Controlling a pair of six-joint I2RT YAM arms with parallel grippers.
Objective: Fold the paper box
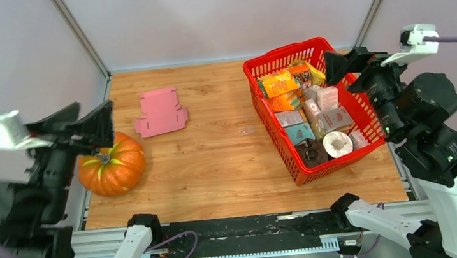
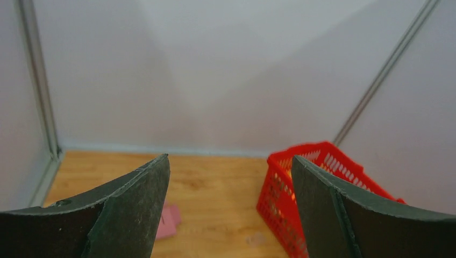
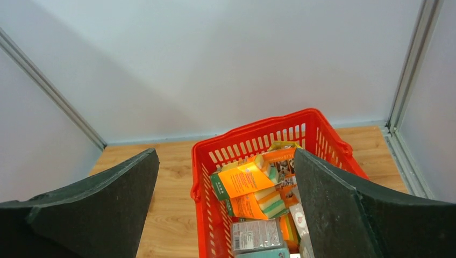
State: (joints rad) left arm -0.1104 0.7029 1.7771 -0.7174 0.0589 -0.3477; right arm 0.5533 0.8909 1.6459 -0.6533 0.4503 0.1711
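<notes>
Grippers moving high up, probably clearing your view: left gripper (image 2: 230, 161) and right gripper (image 3: 226, 153) both spread, empty. Your flat pink die-cut cardboard box (image 1: 160, 112) lies unfolded on the wooden table (image 1: 216, 162), beyond the orange pumpkin (image 1: 111, 168).

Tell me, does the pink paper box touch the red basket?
Apart. The top view shows bare wooden table between the paper box and the basket.
</notes>
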